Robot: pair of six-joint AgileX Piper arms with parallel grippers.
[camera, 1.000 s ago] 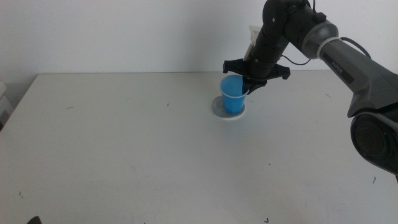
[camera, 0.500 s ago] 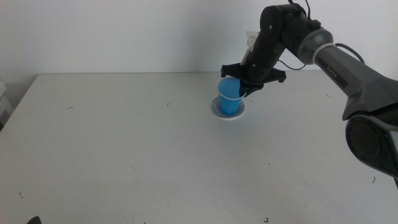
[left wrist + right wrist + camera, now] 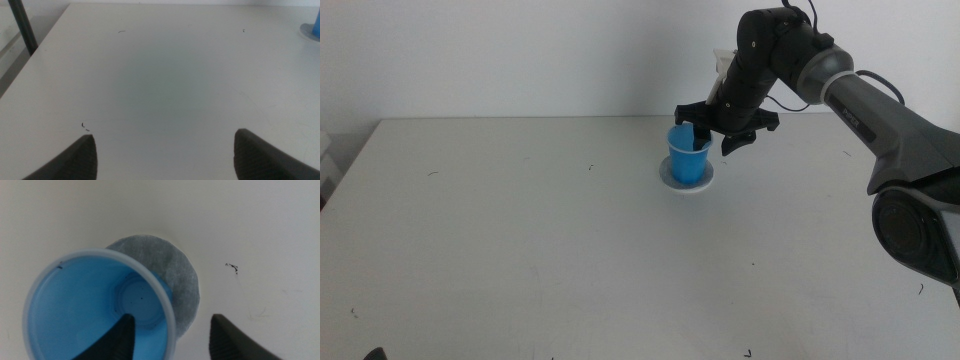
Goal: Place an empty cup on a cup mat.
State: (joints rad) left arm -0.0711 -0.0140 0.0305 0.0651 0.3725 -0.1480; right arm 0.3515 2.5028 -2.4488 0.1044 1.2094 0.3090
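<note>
The blue cup stands upright and empty on the grey cup mat at the far middle of the table. In the right wrist view the cup covers part of the mat. My right gripper hovers at the cup's rim with its jaws apart. In the right wrist view, one jaw of the gripper is over the cup's inside and the other is outside the rim. My left gripper is open and empty near the table's front left. Its view catches the cup and the mat at the edge.
The white table is bare apart from small dark specks. A white wall rises behind the table's far edge. A dark pole stands off the table's left side.
The right gripper carried the cup slightly left and down onto the mat, then spread its jaws off the rim. The left arm has not moved.
</note>
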